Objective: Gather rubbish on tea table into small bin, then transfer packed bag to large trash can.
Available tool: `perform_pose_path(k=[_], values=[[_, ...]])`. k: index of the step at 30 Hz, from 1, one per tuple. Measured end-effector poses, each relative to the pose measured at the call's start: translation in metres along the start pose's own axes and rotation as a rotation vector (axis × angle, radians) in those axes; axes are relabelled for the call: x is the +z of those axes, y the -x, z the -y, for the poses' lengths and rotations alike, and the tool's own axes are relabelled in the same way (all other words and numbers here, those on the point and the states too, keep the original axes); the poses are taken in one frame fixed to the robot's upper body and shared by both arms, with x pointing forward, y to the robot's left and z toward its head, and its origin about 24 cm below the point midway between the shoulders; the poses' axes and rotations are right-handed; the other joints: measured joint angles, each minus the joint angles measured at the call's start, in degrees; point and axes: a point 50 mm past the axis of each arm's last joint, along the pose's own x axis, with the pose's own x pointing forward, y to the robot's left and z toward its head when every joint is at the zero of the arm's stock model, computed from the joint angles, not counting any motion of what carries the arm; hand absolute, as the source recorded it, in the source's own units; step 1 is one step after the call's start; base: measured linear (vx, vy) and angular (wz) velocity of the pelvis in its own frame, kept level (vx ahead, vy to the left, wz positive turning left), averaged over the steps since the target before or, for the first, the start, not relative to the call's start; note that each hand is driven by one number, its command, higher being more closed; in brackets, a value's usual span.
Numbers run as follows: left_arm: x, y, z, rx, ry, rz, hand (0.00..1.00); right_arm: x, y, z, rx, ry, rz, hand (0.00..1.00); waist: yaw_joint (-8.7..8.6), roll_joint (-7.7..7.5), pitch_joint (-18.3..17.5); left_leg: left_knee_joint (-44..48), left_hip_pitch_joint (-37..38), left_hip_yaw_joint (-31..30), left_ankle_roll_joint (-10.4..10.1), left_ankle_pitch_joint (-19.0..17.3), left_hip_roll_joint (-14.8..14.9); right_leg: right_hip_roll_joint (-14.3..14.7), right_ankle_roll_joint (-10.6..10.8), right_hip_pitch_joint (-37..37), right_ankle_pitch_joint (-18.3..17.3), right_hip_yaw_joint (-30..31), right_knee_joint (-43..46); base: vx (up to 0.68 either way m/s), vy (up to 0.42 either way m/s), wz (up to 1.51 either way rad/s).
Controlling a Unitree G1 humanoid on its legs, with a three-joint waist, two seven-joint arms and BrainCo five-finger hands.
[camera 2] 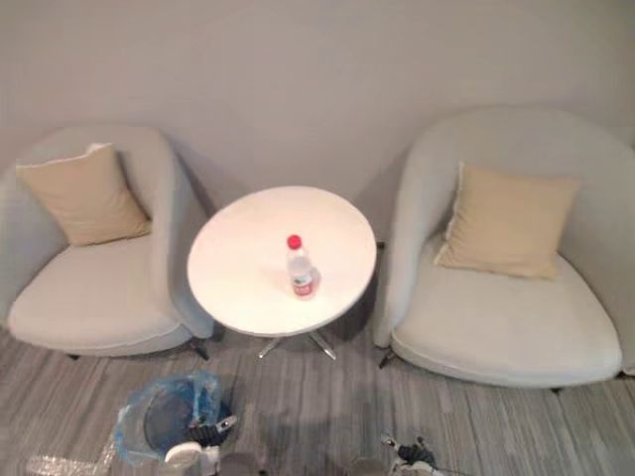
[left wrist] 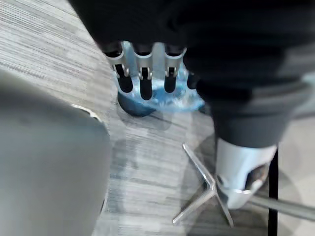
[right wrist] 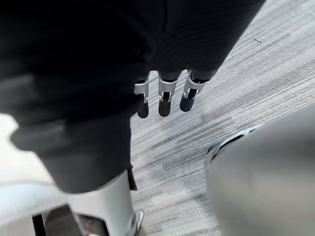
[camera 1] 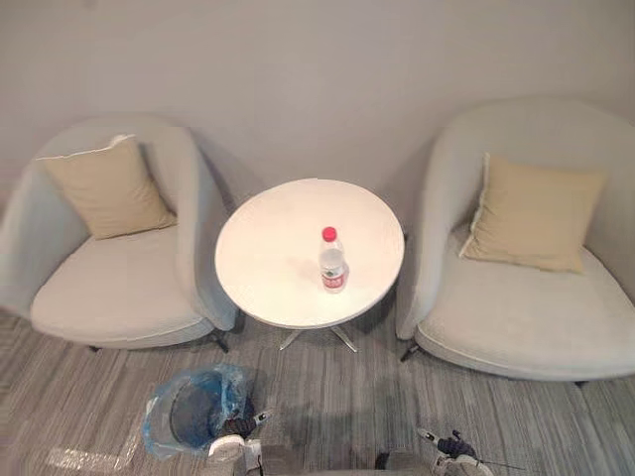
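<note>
Two robot hands are hanging low, fingers loosely straight and gripping nothing, likely because you are only starting. Your left robot hand [left wrist: 141, 66] is hovering just beside the blue-lined small bin [camera 1: 159, 409], with your right robot hand [right wrist: 167, 93] at its three o'clock. Up at twelve, the bottle [camera 1: 332, 260] is standing upright on the tabletop [camera 1: 268, 258], awaiting collection.

Round white tea table [camera 1: 268, 260], red-capped bottle [camera 1: 332, 264] upright near its middle
</note>
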Motion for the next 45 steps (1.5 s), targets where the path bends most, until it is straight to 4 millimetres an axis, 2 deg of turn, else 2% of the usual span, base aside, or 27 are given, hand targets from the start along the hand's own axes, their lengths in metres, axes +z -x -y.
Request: perform_pose_path(k=[2, 3, 8, 11, 18, 20, 22, 24, 25, 27, 36, 45], values=[[-0.001, 0.000, -0.002, 0.003, -0.010, -0.004, 0.00, -0.002, 0.000, 0.000, -0.001, -0.003, -0.005, 0.00, 0.03, -0.18, -0.43, -5.81, 2.14, 0.64, -0.51, 0.48, -1.06, -0.19, 0.71, -0.06, 0.15, -0.59, -0.36, 0.07, 0.080, 0.27], [-0.001, -0.001, -0.004, 0.003, -0.030, -0.006, 0.00, -0.004, 0.001, 0.000, -0.002, 0.001, -0.011, 0.00, 0.15, -0.88, -0.68, -7.96, 2.74, 0.56, -0.07, 0.79, -1.98, -0.45, 1.49, 0.22, 0.93, -0.82, -1.84, 0.07, 0.095, 0.11], [-0.003, -0.002, -0.007, 0.003, -0.068, -0.016, 0.00, -0.008, 0.002, -0.002, 0.006, 0.004, -0.025, 0.00, 0.21, -1.87, -1.10, -11.15, 6.20, 1.74, 1.06, 1.45, -4.72, -1.88, 2.93, 3.69, 3.34, 0.97, -6.34, 0.06, 0.130, -0.13], [-0.004, -0.002, -0.006, -0.008, -0.100, -0.019, 0.00, -0.008, 0.002, -0.003, 0.007, 0.005, -0.026, 0.00, -0.10, -1.77, -1.44, -13.58, 7.69, 1.73, 1.79, 1.98, -5.48, -1.98, 3.15, 4.63, 4.19, 1.01, -7.93, 0.02, 0.077, -0.03], [-0.002, -0.003, -0.008, -0.013, -0.172, -0.009, 0.00, -0.002, 0.001, -0.009, 0.020, 0.082, 0.002, 0.00, -0.13, -2.49, -2.03, -15.08, 7.46, 0.10, 1.81, 3.15, -5.91, -1.36, 2.96, 6.08, 7.11, -0.04, -12.95, -0.04, 0.016, 0.06], [-0.002, -0.003, -0.009, -0.010, -0.173, -0.009, 0.00, 0.014, 0.000, -0.009, 0.012, 0.082, 0.066, 0.00, -0.13, -2.54, -2.21, -15.51, 6.87, -0.13, 2.02, 3.69, -6.13, -1.30, 2.90, 5.89, 8.12, 0.04, -14.22, -0.07, 0.009, -0.01], [-0.002, -0.003, -0.010, -0.008, -0.174, -0.009, 0.00, 0.046, 0.001, -0.007, 0.002, 0.097, 0.200, 0.00, -0.20, -2.53, -2.24, -15.51, 5.71, -0.65, 2.30, 4.07, -6.52, -1.33, 2.93, 5.62, 9.64, 0.11, -16.11, -0.07, 0.020, 0.02], [-0.002, -0.003, -0.010, -0.007, -0.174, -0.009, 0.00, 0.065, 0.003, -0.005, -0.002, 0.128, 0.280, 0.00, -0.20, -2.58, -2.21, -15.52, 5.32, -0.90, 2.43, 4.28, -6.76, -1.40, 2.88, 5.66, 10.38, 0.13, -16.95, -0.06, 0.021, 0.03], [-0.003, -0.003, -0.011, -0.006, -0.174, -0.009, 0.00, 0.082, 0.006, -0.005, 0.000, 0.155, 0.351, 0.00, -0.17, -2.71, -2.15, -15.53, 5.12, -1.09, 2.47, 4.36, -6.90, -1.44, 2.87, 5.69, 10.84, 0.21, -17.52, -0.05, 0.019, 0.01], [-0.003, -0.003, -0.012, -0.003, -0.176, -0.010, 0.00, 0.097, 0.010, -0.008, 0.000, 0.176, 0.427, 0.00, -0.19, -2.89, -2.28, -15.53, 4.67, -1.59, 2.59, 4.57, -7.06, -1.46, 2.87, 5.63, 11.16, 0.15, -18.06, -0.05, 0.010, 0.05], [-0.001, -0.003, -0.013, -0.004, -0.191, 0.008, 0.00, 0.151, 0.034, -0.025, 0.038, 0.271, 0.691, 0.00, 0.01, -2.97, -2.30, -16.58, 3.33, -5.05, 2.69, 5.53, -7.86, -1.51, 2.85, 5.56, 12.35, -1.08, -20.17, -0.01, -0.003, 0.07], [0.003, -0.003, -0.011, -0.019, -0.206, 0.035, 0.00, 0.191, 0.053, -0.048, 0.094, 0.328, 0.859, 0.00, 0.29, -2.24, -1.82, -16.51, 1.47, -8.91, 2.86, 5.64, -8.26, -1.47, 2.80, 5.55, 12.36, -3.59, -20.99, 0.02, -0.014, 0.14]])
